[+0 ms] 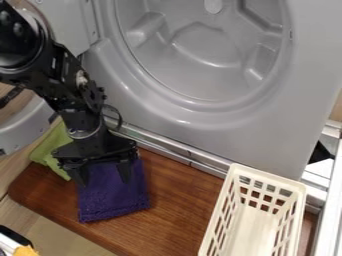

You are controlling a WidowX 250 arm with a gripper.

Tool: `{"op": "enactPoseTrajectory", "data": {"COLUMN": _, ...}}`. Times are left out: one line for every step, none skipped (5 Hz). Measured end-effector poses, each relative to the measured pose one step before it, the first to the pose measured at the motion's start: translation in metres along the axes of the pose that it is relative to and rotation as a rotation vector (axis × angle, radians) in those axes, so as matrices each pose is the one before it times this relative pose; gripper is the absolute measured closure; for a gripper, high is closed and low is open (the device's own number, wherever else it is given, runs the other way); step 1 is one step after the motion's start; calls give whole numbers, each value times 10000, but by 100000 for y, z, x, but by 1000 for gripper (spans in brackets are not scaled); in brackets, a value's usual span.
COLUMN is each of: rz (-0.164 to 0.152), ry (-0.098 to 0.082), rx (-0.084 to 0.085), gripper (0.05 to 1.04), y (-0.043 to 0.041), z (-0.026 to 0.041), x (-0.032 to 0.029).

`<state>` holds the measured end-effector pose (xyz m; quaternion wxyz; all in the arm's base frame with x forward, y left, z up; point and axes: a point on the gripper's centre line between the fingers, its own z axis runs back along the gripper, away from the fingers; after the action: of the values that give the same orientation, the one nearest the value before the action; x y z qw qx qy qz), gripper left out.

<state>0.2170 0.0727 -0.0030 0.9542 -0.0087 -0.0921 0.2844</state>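
Outside the big grey washer [270, 132], a black two-finger gripper [103, 176] stands spread apart over a purple cloth [115, 196], not picked up yet.

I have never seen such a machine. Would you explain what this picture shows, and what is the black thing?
The black thing is a robot arm, coming in from the upper left. A fixed camera looks down at it. Its gripper has two fingers, spread apart over a purple cloth; I cannot tell if they touch it. A green cloth lies to the left. Both cloths are on a brown board. A cream basket stands at right, before a grey appliance with a round opening.
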Motion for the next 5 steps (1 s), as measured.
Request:
{"op": "enactPoseTrajectory", "data": {"rz": -9, "ry": 223, "rx": 55, "gripper": 83, "y": 100, "z": -497, "x": -345}}
{"op": "enactPoseTrajectory", "data": {"rz": 13, "ry": 133, "rx": 96, "gripper": 83, "y": 410, "z": -992, "x": 176}}
{"op": "enactPoseTrajectory", "data": {"rz": 215, "ry": 85, "rx": 50, "gripper": 83, "y": -3, "z": -1369, "x": -214}}
{"op": "enactPoseTrajectory", "data": {"rz": 117, "ry": 27, "rx": 217, "gripper": 83, "y": -26, "z": -1813, "x": -500}}
{"op": "enactPoseTrajectory", "data": {"rz": 157, "ry": -49, "rx": 46, "gripper": 83, "y": 186, "z": -1634, "x": -327}}
